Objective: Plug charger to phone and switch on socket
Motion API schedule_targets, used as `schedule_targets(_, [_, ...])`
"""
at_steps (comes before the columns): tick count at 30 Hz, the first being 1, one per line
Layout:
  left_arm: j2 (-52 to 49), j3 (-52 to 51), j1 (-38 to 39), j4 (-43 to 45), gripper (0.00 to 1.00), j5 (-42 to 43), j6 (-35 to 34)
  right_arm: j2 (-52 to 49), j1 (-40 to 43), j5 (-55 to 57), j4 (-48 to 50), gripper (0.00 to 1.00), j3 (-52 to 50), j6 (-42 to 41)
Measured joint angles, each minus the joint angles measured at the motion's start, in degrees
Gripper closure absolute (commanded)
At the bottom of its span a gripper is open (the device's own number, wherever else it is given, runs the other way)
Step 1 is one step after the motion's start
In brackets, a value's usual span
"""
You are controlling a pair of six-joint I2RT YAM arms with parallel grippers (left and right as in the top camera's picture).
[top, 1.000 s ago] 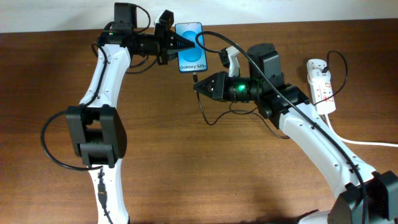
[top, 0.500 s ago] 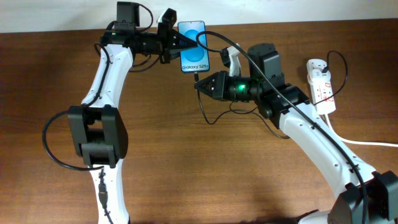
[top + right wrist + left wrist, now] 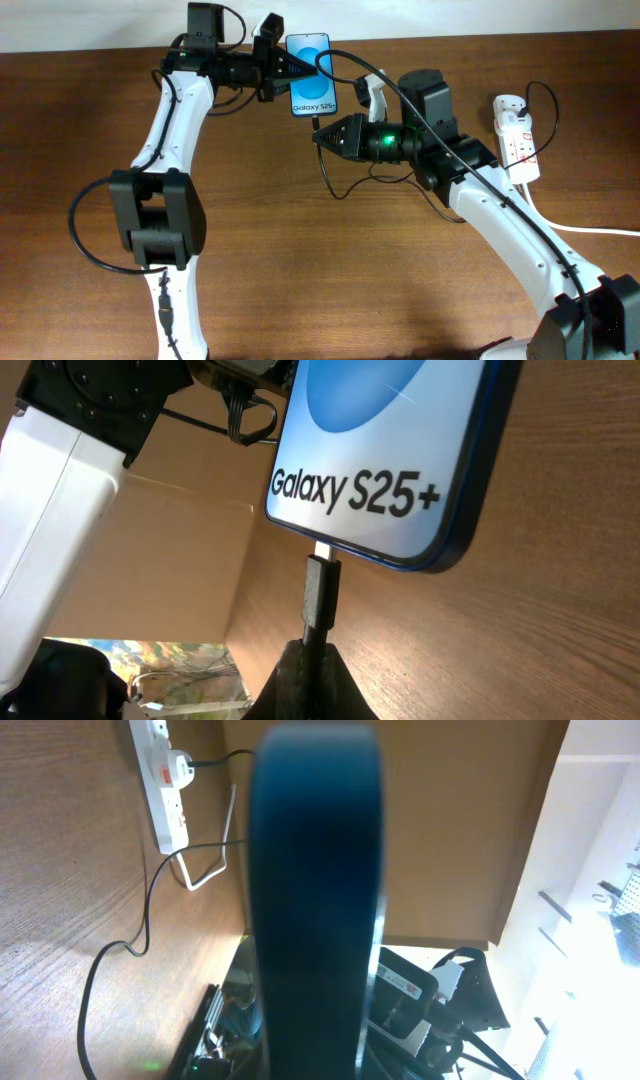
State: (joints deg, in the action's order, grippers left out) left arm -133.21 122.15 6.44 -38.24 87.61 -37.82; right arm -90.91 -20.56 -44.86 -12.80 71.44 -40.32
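A dark brown wooden bench (image 3: 300, 260) runs up to a pale wall (image 3: 450, 15) at the far side, and both white arms reach toward that far edge. There sits the slim rectangular phone (image 3: 311, 78) with its bright blue lit screen, black rim and dark "Galaxy S25+" lettering at the near end.

The left fingers (image 3: 290, 68) come in from the side and are clamped on the phone's long edge. In the left wrist view the phone (image 3: 315, 890) shows edge-on as a dark, blurred slab filling the middle of the picture.

The right fingers (image 3: 328, 137) sit just below the phone's lettered end, pressed together on the charger (image 3: 331, 185), a long thin black cable ending in a small black plug. Up close, the plug (image 3: 320, 595) rises straight out of the closed right fingers (image 3: 300, 680). Its short silver tip meets the bottom edge of the phone (image 3: 400, 450), right under the lettering. I cannot tell how deep it sits. Behind the fingers the cable droops in a loop across the bench.

Well apart to the right lies the socket (image 3: 516, 135), a white oblong power strip with small red marks, a black plug in it and a thick white cord (image 3: 590, 228) trailing off the bench edge. Neither arm is near it.
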Motion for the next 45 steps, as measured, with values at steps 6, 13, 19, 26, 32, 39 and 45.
schedule_targets(6, [0.0,0.0,0.5,0.2,1.00,-0.2,0.0,0.0,0.0,-0.1,-0.2,0.96,0.0,0.0])
schedule_targets(13, [0.0,0.0,1.0,0.3,1.00,-1.1,0.0,0.0,1.7,-2.0,-0.4,0.96,-0.2,0.0])
schedule_targets(19, [0.0,0.0,1.0,0.3,1.00,-1.3,0.0,0.0,1.8,-2.0,-0.4,0.96,-0.2,0.0])
schedule_targets(26, [0.0,0.0,1.1,0.4,1.00,-1.5,0.0,0.0,1.8,-1.6,-0.4,0.96,-0.2,0.0])
schedule_targets(32, [0.0,0.0,1.7,0.6,1.00,-3.1,-0.2,0.0,2.5,-1.5,-0.9,0.96,-0.5,0.0])
schedule_targets(39, [0.0,0.0,1.9,0.6,1.00,-3.6,-0.4,0.0,2.7,-1.7,-0.9,0.81,-0.5,0.0])
schedule_targets(45, [-0.1,0.0,3.7,0.2,1.00,-2.5,0.3,0.0,4.3,-0.3,-2.2,0.77,-0.5,0.3])
